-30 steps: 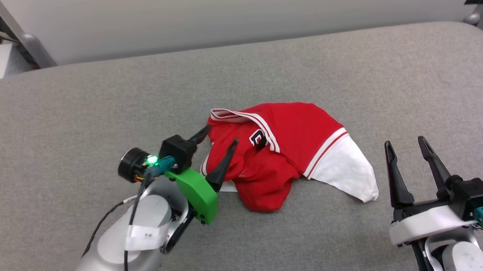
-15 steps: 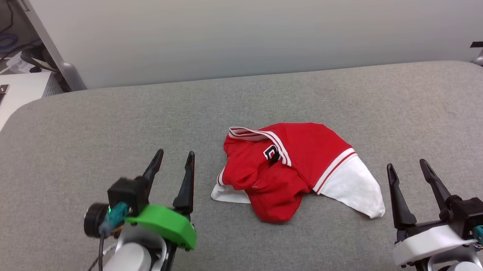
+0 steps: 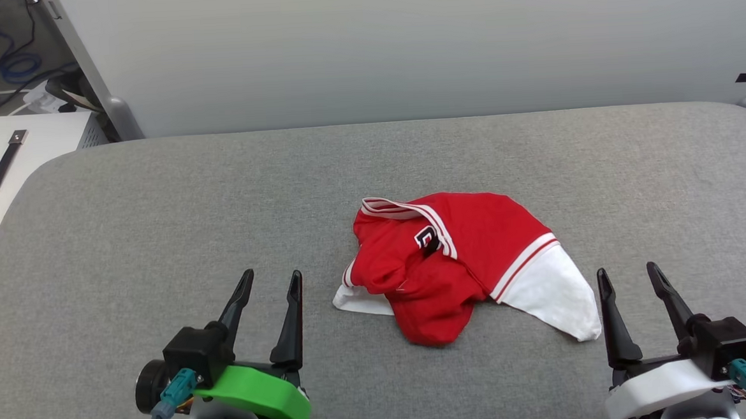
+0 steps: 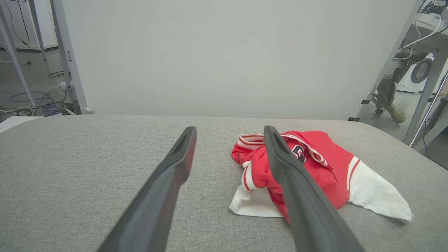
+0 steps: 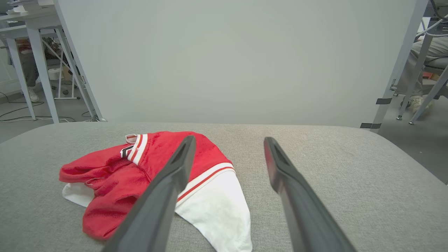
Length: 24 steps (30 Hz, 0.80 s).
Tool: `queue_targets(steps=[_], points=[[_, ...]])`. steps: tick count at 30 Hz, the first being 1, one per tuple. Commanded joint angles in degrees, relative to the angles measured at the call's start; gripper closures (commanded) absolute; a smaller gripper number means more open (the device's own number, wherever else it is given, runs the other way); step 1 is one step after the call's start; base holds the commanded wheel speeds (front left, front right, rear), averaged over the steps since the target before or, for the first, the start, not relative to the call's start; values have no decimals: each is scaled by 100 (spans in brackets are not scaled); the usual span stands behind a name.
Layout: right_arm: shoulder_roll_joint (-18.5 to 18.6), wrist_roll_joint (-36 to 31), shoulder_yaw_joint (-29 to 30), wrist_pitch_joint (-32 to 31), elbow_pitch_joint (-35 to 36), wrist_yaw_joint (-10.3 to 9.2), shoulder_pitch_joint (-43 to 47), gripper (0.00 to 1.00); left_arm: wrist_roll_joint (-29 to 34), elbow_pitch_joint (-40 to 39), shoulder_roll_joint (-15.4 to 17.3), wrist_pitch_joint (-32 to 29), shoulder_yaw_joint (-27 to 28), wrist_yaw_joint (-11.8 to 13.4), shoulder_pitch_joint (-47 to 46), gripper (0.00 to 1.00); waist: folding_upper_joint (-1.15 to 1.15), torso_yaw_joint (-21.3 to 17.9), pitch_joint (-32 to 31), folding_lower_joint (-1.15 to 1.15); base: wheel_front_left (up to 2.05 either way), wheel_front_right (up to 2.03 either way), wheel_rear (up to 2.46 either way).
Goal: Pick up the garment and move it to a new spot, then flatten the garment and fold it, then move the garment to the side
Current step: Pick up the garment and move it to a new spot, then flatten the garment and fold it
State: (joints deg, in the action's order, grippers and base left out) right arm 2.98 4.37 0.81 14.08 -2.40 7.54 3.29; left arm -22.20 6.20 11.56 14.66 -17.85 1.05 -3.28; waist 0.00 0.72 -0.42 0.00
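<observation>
The garment (image 3: 459, 262) is a red jersey with white sleeves and striped trim, lying crumpled in a heap near the middle of the grey padded table (image 3: 156, 214). One white sleeve (image 3: 556, 295) points to the right, and part of a black letter shows on the front. My left gripper (image 3: 269, 277) stands open at the lower left, well clear of the cloth, with nothing between its fingers. At the lower right my right gripper (image 3: 626, 271) is open too, just beyond the white sleeve tip. The garment (image 4: 308, 168) lies right of the left fingers in the left wrist view, and the garment (image 5: 140, 171) lies left of the right fingers in the right wrist view.
A pale wall panel (image 3: 402, 42) stands behind the table's far edge. A white cabinet with a black handle (image 3: 0, 168) sits off the table's left corner, with cables on the floor behind it. A seated person's leg and shoe (image 4: 393, 101) show beyond the right edge.
My left gripper has drawn back from the garment's left side to the lower left, letting the cloth lie free. The head camera has tilted up, showing more wall. The right gripper has stayed put.
</observation>
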Motion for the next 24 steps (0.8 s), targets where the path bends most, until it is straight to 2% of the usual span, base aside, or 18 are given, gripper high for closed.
queue_targets(steps=[1, 6, 14, 15, 17, 24], points=[[-10, -13, -33, -102, -3, -5, 2, 0, 91, 22, -68, 33, 79, -72, 19, 0, 0, 43, 33, 0, 0, 0, 0], [222, 171, -262, -1234, 33, -5, -113, 0, 278, 77, -242, 33, 284, -258, -69, 0, 0, 166, 159, 0, 0, 0, 0], [1027, 1160, -620, -4117, -74, -5, -574, 0, 533, 194, -477, 33, 511, -493, -233, 0, 0, 441, 570, 0, 0, 0, 0], [1221, 1224, -735, -4442, -96, -5, -640, 0, 561, 238, -501, 33, 526, -519, -251, 0, 0, 484, 620, 0, 0, 0, 0], [1447, 1327, -704, -4751, -137, -5, -769, 0, 653, 337, -517, 33, 510, -572, -300, 0, 0, 554, 707, 0, 0, 0, 0], [1543, 1466, -494, -4822, -388, -5, -1029, 0, 813, 440, -615, 33, 575, -684, -430, 0, 0, 738, 907, 0, 0, 0, 0]])
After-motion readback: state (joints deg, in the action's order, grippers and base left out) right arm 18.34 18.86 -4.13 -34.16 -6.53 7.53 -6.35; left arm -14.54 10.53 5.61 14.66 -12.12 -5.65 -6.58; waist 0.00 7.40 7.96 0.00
